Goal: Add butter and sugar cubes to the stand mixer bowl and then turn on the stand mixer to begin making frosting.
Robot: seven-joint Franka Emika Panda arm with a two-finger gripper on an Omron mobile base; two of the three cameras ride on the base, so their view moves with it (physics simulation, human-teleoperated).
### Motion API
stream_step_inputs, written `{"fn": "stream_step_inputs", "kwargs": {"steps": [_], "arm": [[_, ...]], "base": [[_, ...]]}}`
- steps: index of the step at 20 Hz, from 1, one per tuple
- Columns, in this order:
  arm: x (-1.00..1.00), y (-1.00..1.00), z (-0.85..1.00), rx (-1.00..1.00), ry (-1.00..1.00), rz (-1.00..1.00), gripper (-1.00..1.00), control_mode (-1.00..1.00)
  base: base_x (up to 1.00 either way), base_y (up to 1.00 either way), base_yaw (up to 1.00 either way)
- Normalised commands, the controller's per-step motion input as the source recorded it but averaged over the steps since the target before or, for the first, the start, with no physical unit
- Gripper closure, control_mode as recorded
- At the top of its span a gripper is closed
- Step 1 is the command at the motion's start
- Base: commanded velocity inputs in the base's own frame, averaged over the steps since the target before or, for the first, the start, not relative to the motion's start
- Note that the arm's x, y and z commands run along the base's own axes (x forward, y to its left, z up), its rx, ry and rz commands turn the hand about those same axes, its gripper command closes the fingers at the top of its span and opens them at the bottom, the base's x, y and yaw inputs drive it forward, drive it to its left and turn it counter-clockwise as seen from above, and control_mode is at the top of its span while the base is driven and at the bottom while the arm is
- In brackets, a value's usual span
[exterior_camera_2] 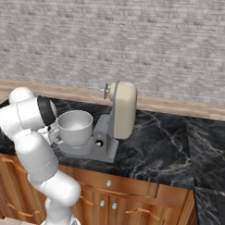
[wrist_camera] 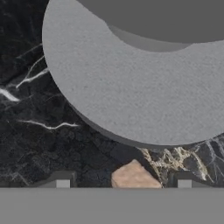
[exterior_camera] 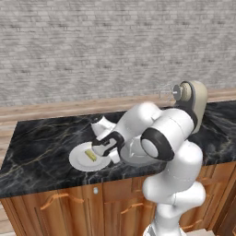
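- The surface (exterior_camera: 41, 147) is black marble, spreading beneath the end effector.
- The stand mixer (exterior_camera_2: 120, 115) stands beyond the end effector, beige head tilted back, its round grey base (wrist_camera: 131, 87) just ahead of the fingertips.
- The stand mixer bowl (exterior_camera_2: 75, 126) sits on that base.
- A white plate (exterior_camera: 80, 159) lies just beside the end effector, carrying the butter (exterior_camera: 91, 155).
- The end effector (wrist_camera: 123, 183) is low over the surface, jaws spread, one on each side of the sugar cube (wrist_camera: 133, 176); whether they touch it, I cannot tell.
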Motion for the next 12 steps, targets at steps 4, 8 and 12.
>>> {"fn": "stream_step_inputs", "kwargs": {"steps": [4,8,12], "arm": [[0.01,0.13,-0.36,0.00,0.00,-0.10,1.00,-1.00],[-0.01,0.05,-0.36,0.00,0.00,-0.09,1.00,-1.00],[-0.18,0.13,-0.13,0.00,0.00,-0.10,1.00,-1.00]], "base": [[0.00,0.00,0.00],[0.00,0.00,0.00],[0.00,0.00,0.00]]}}
